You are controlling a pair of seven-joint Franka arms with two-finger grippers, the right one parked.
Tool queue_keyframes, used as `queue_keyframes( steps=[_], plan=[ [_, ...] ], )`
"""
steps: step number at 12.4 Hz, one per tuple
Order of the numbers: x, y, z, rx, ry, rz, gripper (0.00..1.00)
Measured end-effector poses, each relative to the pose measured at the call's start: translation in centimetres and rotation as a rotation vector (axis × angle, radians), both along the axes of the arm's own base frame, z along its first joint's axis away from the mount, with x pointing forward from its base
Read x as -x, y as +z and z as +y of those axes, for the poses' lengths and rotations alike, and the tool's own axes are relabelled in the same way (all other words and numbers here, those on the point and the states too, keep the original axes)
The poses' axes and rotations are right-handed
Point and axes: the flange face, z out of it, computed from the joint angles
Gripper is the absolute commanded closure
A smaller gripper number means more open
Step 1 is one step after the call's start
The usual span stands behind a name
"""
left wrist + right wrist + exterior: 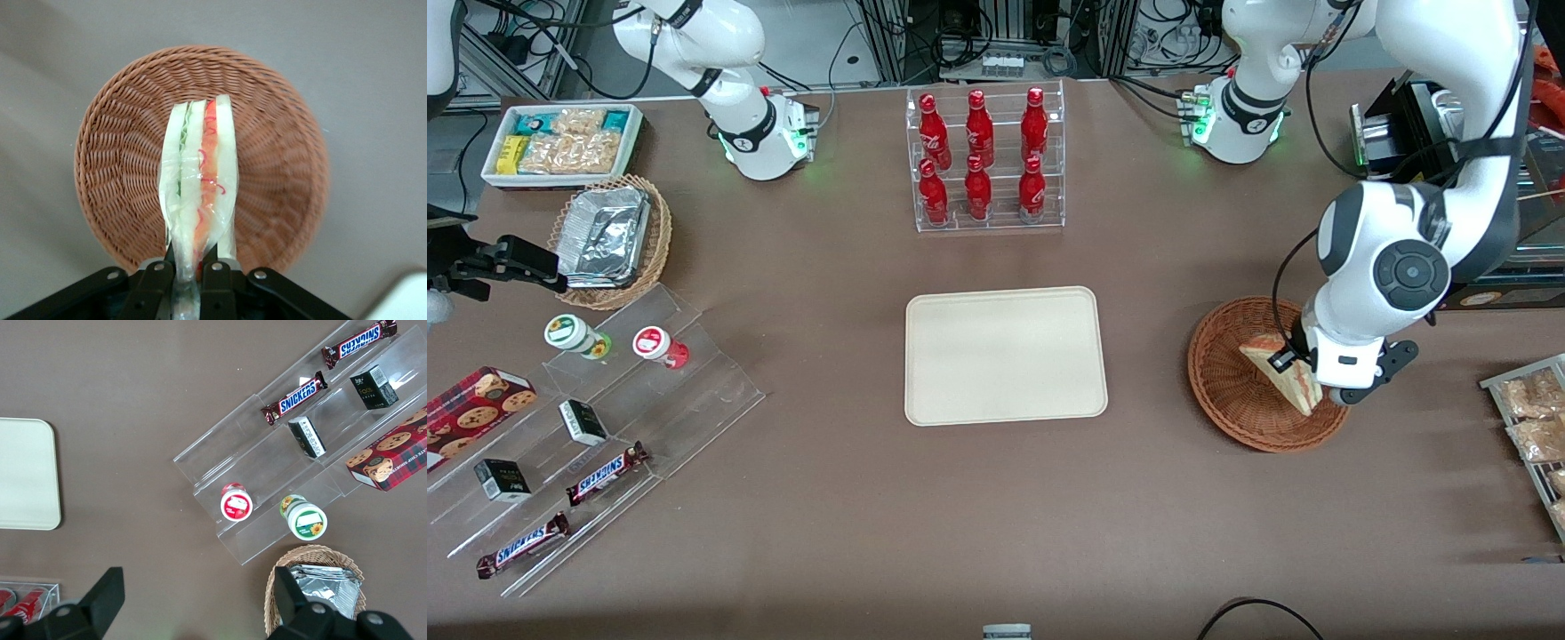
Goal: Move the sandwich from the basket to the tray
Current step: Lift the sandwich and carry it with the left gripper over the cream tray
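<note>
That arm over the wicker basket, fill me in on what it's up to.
The left arm's gripper is shut on the wrapped sandwich, pinching its narrow end. The sandwich stands on edge over the round reddish-brown basket, so it has been grasped but not carried away. The cream tray beside the basket, toward the parked arm's end of the table, has nothing on it yet; that is where the sandwich should go.

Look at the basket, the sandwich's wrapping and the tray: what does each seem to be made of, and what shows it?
The basket looks like woven wicker, reddish-brown and matt: interlaced strands show. The sandwich, gripped by the gripper above the basket, seems wrapped in clear glossy plastic film: it creases and shines. The tray looks like smooth matt cream plastic or pressed fibre; which one cannot be told.
</note>
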Motion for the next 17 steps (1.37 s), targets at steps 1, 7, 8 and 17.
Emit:
queue_keyframes(
  steps=[1,7,8,17],
  plan=[
    [-0.1,1.7,-2.3,0.003,-0.034,-0.005,1.00],
    [3.1,2.5,-21.2,0.041,-0.314,-0.036,1.00],
    [3.4,1.7,-23.8,0.049,-0.349,-0.033,1.00],
    [10.5,-7.7,-40.8,0.080,-0.554,0.006,1.00]
  ],
)
